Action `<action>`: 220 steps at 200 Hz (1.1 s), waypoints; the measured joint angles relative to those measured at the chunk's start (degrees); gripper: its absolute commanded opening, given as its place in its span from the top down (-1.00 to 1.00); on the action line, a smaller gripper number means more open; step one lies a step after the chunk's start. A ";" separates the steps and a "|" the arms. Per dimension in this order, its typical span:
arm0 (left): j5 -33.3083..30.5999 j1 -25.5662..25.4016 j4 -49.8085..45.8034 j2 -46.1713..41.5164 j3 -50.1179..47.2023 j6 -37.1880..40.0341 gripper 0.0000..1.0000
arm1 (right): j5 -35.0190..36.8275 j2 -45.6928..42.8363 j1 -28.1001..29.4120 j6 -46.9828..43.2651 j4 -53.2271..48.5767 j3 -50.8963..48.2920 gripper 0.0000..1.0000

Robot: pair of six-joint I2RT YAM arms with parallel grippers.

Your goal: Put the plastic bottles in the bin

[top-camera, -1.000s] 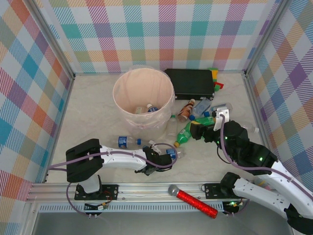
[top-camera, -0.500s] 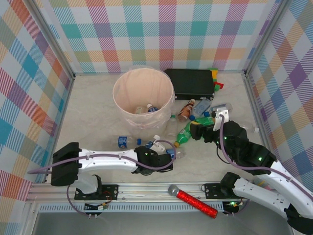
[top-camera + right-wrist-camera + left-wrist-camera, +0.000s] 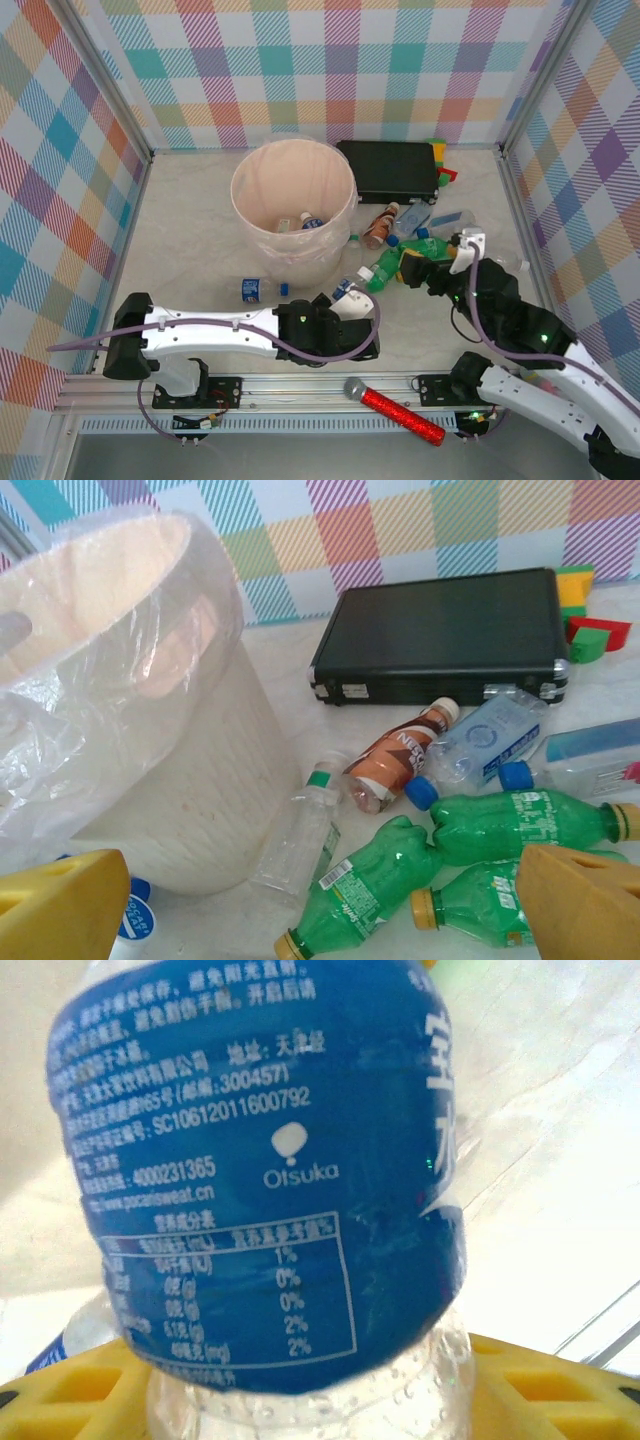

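Note:
My left gripper (image 3: 345, 315) is shut on a clear bottle with a blue label (image 3: 260, 1180), its white cap (image 3: 344, 291) pointing toward the green bottles. Yellow fingers (image 3: 70, 1390) flank the bottle's clear lower part. The pale pink bin holds some bottles (image 3: 309, 222). Another blue-labelled bottle (image 3: 258, 289) lies on the table left of the held one. My right gripper (image 3: 408, 265) stands open over the pile of green bottles (image 3: 365, 890), with a brown bottle (image 3: 395, 760), a clear bottle (image 3: 300, 840) and a blue-labelled one (image 3: 485, 740) just beyond.
A flat black box (image 3: 390, 170) lies behind the pile, right of the bin, with coloured blocks (image 3: 440, 165) at its far end. A red glittery microphone (image 3: 395, 410) rests on the front rail. Checked walls close in the table on three sides.
My left arm has stretched rightward and the held bottle has swung so its cap points toward the green bottles. The right gripper shifted slightly right, still open.

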 measured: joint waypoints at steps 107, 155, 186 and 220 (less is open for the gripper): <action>1.27 9.68 7.54 -6.23 15.65 12.52 -0.17 | -3.43 -1.05 -0.04 -0.90 0.04 -0.22 -0.98; 4.09 21.22 10.08 -9.01 17.88 17.20 -0.17 | -15.78 1.18 -0.04 -4.44 4.59 -0.61 -0.98; 6.78 30.38 10.32 -9.75 17.88 17.99 -0.21 | -21.00 2.36 -0.04 -5.73 7.04 -0.61 -0.98; 10.16 37.62 10.27 -9.75 17.88 17.44 -0.21 | -22.93 3.58 -0.04 -6.38 7.72 -0.61 -0.98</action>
